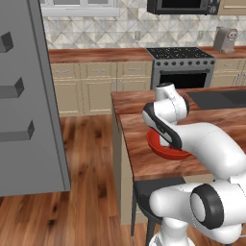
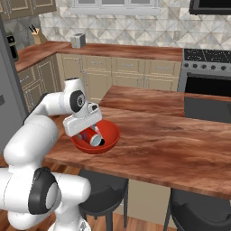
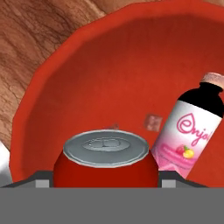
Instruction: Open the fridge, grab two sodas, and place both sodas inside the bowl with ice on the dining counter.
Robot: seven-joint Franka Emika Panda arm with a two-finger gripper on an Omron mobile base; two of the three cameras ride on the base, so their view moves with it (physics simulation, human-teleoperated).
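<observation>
Two base cameras looked forward and down from behind the arm, left and right, sharing the dining counter (image 1: 144, 158) and bowl (image 2: 110, 137) at frame centre. The hand camera looked closely into the bowl (image 3: 65, 87).

The bowl (image 3: 87, 78) looks like smooth, matt red-orange plastic. In it, the can (image 3: 105, 164) has a glossy red body and a brushed silver metal top. At its 3 o'clock, the bottle (image 3: 186, 131) wears a smooth pink label under a dark glossy neck. The dining counter (image 2: 180, 144) is polished reddish-brown wood with visible grain. The fridge (image 1: 29, 96) is matt grey.
</observation>
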